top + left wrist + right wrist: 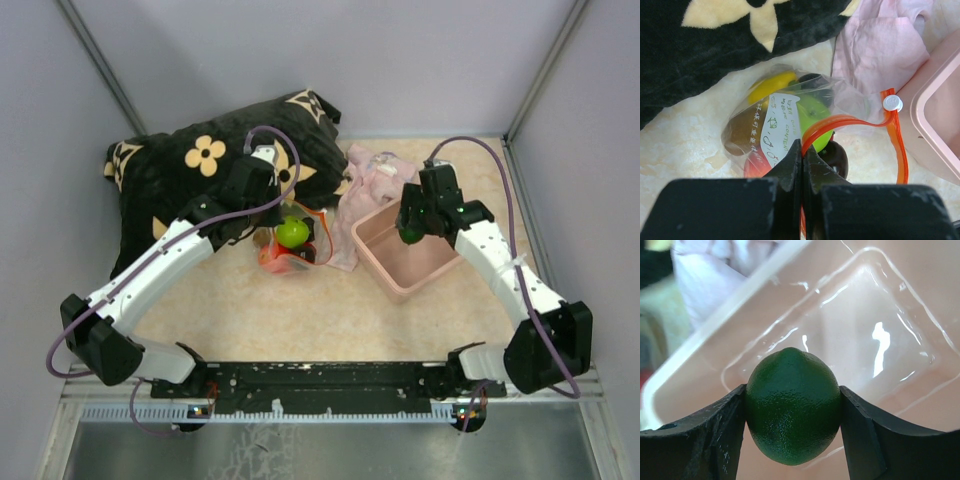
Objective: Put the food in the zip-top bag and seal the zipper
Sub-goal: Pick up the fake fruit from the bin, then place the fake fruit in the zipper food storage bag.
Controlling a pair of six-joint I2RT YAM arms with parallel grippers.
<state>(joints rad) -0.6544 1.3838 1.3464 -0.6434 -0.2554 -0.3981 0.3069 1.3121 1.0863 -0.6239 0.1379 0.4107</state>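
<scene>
The left arm reaches from its base at 7 o'clock in a long arc towards the centre of the worktop, wrist bent down over the zip-top bag. The left end effector has its fingers pressed together, pinching the orange-red zipper at the bag's mouth. From there the strip loops out towards 3 o'clock, carrying a white slider tab.

The right arm folds up from 5 o'clock, elbow out, its wrist over the pink bin. The right end effector clamps a dark green lime between both fingers, above the bin's floor.

The bag carries a white label with sideways print. One word may read "CONTENT"; the other characters are too small to make out.

The bag lies just below the black flowered pillow, at 9 o'clock from the bin. Inside it show toy fruits: yellow, lime green, brown and red. The fingers hide the bag's near edge, and a dark brown fruit beside them cannot be placed as inside or outside. A pale pink cloth lies at 1 o'clock from the bag.
</scene>
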